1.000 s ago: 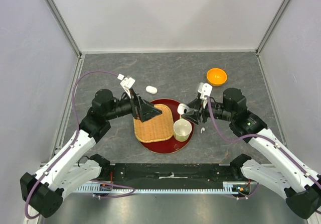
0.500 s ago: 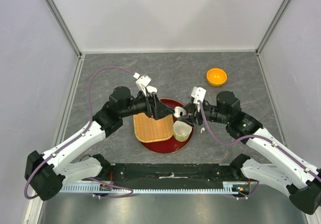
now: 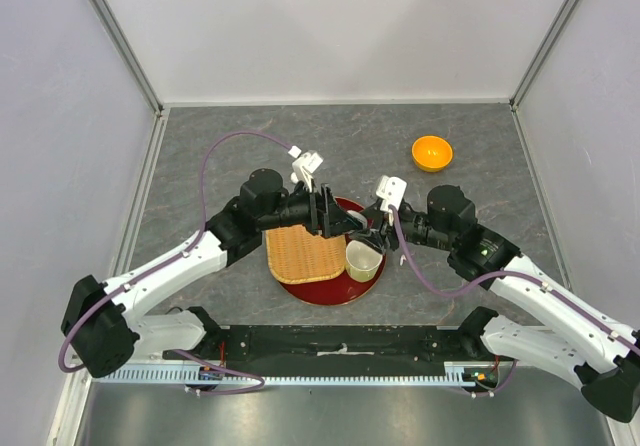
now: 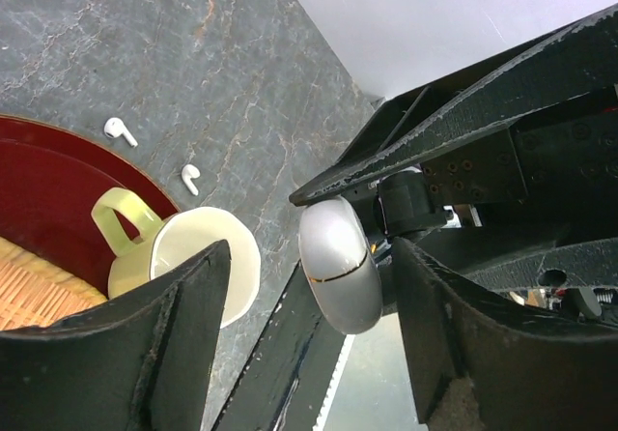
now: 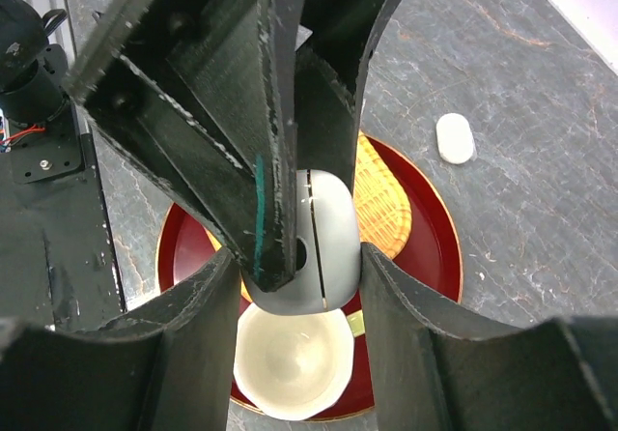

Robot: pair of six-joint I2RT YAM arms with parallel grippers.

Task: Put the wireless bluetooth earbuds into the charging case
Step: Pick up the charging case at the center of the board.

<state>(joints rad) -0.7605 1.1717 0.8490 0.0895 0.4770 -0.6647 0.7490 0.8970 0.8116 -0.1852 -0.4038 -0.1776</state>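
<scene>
My right gripper (image 5: 299,257) is shut on the charging case (image 5: 333,228), a white pebble with a thin seam, held above the cream cup (image 5: 290,363). My left gripper (image 4: 311,252) is open, its fingers on either side of the same case (image 4: 340,276) with a gap on each side. One left finger (image 5: 261,170) crosses in front of the case in the right wrist view. Two wireless bluetooth earbuds (image 4: 120,130) (image 4: 190,178), tiny and white, lie on the grey table just beyond the tray. From above, both grippers meet over the tray near the case (image 3: 357,222).
The red round tray (image 3: 330,296) carries a woven mat (image 3: 300,256) and the cream cup (image 3: 362,259). A second white case (image 5: 455,137) lies on the table behind the tray. An orange bowl (image 3: 432,152) stands at the back right.
My left arm has swung right across the tray up to the right gripper, and its jaws have narrowed around the case. The right gripper has shifted slightly left, still holding the case.
</scene>
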